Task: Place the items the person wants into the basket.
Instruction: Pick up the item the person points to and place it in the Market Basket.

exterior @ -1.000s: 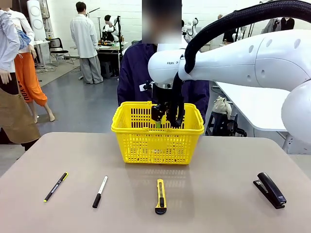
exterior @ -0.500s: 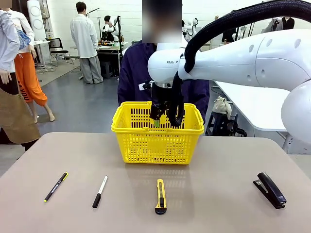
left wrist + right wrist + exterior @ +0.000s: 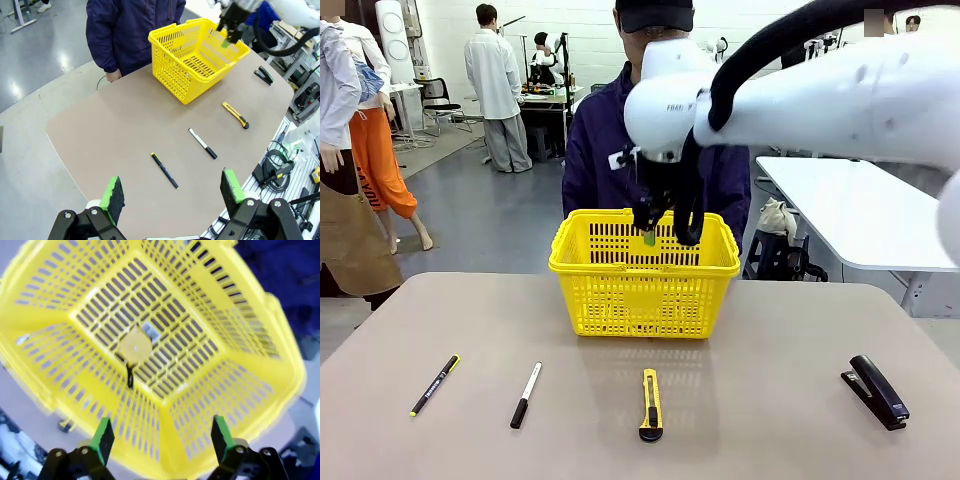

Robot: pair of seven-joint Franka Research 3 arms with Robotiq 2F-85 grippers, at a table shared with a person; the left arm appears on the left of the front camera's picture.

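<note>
Left tool (image 3: 171,189) and right tool (image 3: 162,436) spread wide

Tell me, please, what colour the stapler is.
The stapler is black; the front view shows it best.

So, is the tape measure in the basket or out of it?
In. The tape measure lies on the perforated floor of the basket, below the open right gripper.

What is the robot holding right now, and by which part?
Nothing. The right gripper is open above the basket, with the tape measure loose inside, below it. The left gripper is open and empty too.
</note>
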